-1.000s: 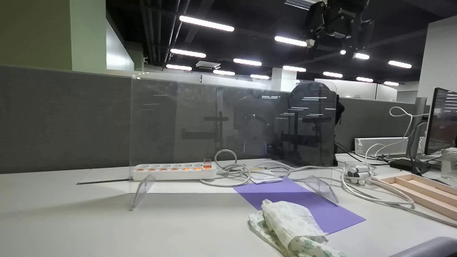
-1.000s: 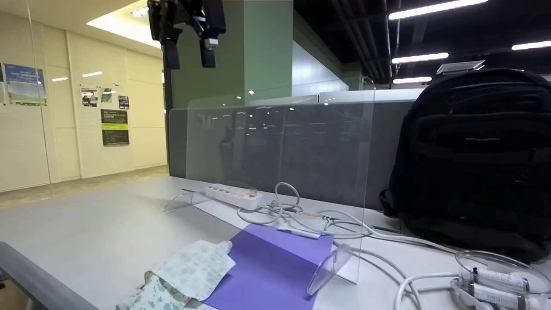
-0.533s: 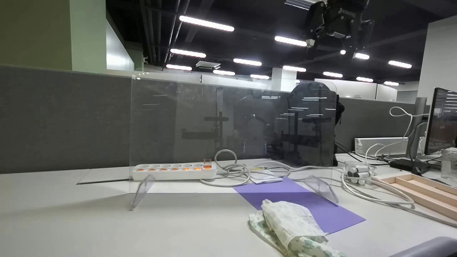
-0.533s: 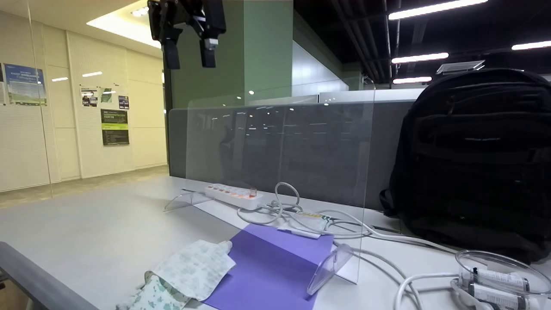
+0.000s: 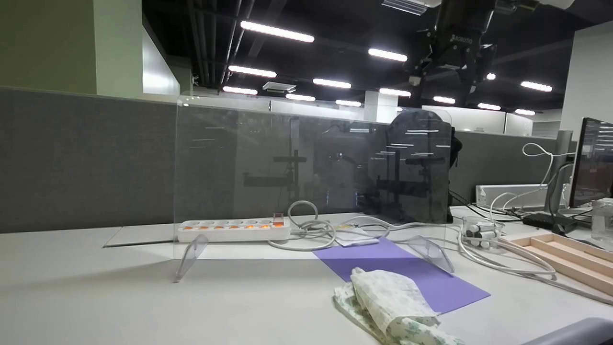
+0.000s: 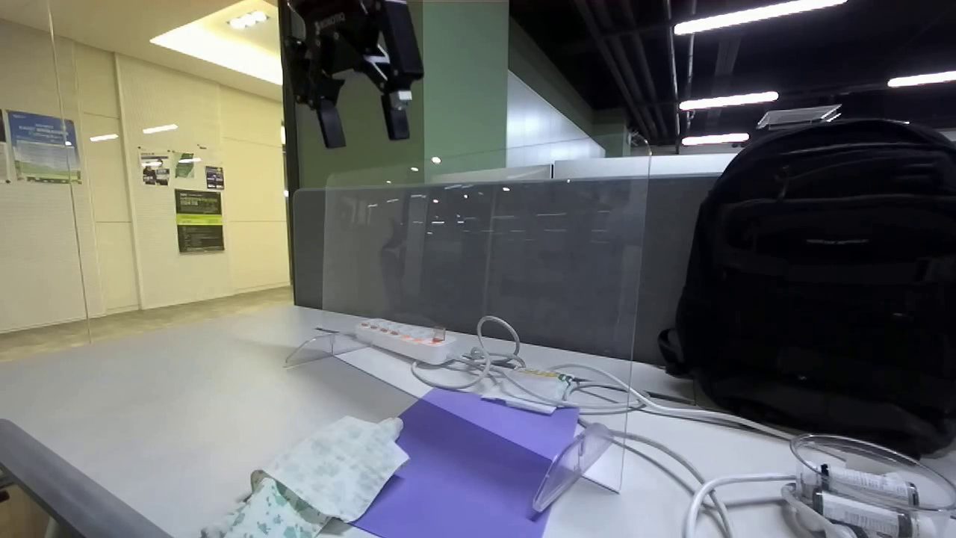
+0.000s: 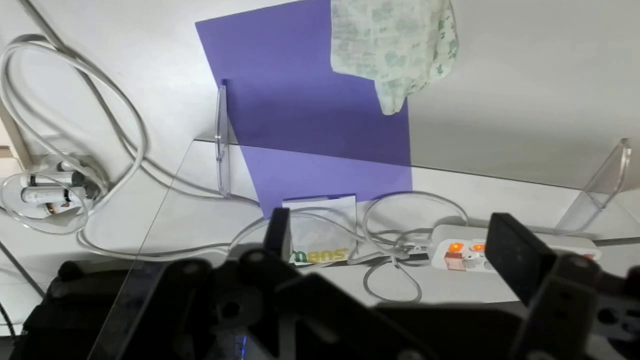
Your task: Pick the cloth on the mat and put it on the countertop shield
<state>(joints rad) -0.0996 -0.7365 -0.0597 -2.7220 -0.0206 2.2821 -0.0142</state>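
Wrist view frames the black two-fingered gripper [image 7: 392,232] along its bottom edge, the blunt black fingers [image 7: 517,257] spread wide apart, one left of centre, one toward the right. In both exterior views the gripper hangs from the top edge, well above the white tabletop [image 6: 187,403], fingers pointing down; at the upper left of an exterior view it slants a little, the fingertips [image 6: 398,127] clearly separated.

The white cloth with green print [image 7: 395,40] lies rumpled at the top of the wrist view, right of centre, partly over the purple rectangular mat [image 7: 320,110] and partly on the tabletop, well apart from the gripper. In both exterior views it rests near the bottom edge. The clear, flat-panelled countertop shield [image 5: 268,158] stands upright on clear feet [image 5: 191,258], its lower edge crossing the mat.

White "ROBOTIQ" lettering [image 5: 461,39] is legible on the gripper body in both exterior views. Low in the wrist view, a flat white paper packet [image 7: 325,235] carries upside-down yellow letters, "SUB", beside a partly hidden green one. At the lower right of an exterior view, small cylinders with white labels [image 6: 866,484] sit in a clear round dish [image 6: 806,467], their print too small to read. At the left, a blue poster [image 6: 43,146] and a black poster with a green band [image 6: 199,220] carry blurred print
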